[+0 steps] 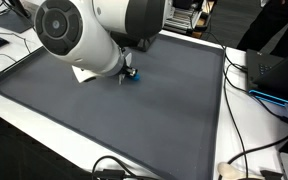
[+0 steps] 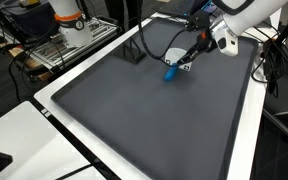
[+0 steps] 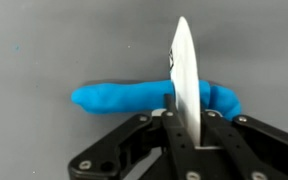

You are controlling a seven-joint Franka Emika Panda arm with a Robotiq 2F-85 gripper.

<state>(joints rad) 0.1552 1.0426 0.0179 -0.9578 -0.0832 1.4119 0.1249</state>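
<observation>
Black gripper (image 3: pixel 184 110) linkage fills the bottom of the wrist view, closest to the lens. Its jaws are drawn together on a thin white blade (image 3: pixel 182 55) that stands edge-on and upright between them. Reading across that view from the left, there is bare grey mat (image 3: pixel 34 40), then the rounded left end of a blue roll (image 3: pixel 114 97) lying flat and crosswise on the mat. Next comes the blade, crossing the roll to the right of its middle, and then the roll's short right end poking out past the blade. The roll lies just beyond the fingertips, at right angles to the blade, with more of its length left of the jaws than right. The blade hides the stretch it crosses, so I cannot tell whether it presses into the roll or only stands in front of it.

In an exterior view the arm (image 1: pixel 74 35) bulks large at the upper left, with the gripper (image 1: pixel 127 72) below it pointing down at the mat (image 1: pixel 144 125). A sliver of the blue roll (image 1: pixel 132 77) shows right at its tip, and the white table (image 1: pixel 242 130) rim and cables (image 1: pixel 246 150) follow at the right.

In an exterior view the mat (image 2: pixel 124 110) spreads across the left and middle, and the roll (image 2: pixel 170 71) lies on its far part. The gripper (image 2: pixel 187 62) is just above and right of the roll, and the arm (image 2: pixel 234 20) comes in from the upper right
</observation>
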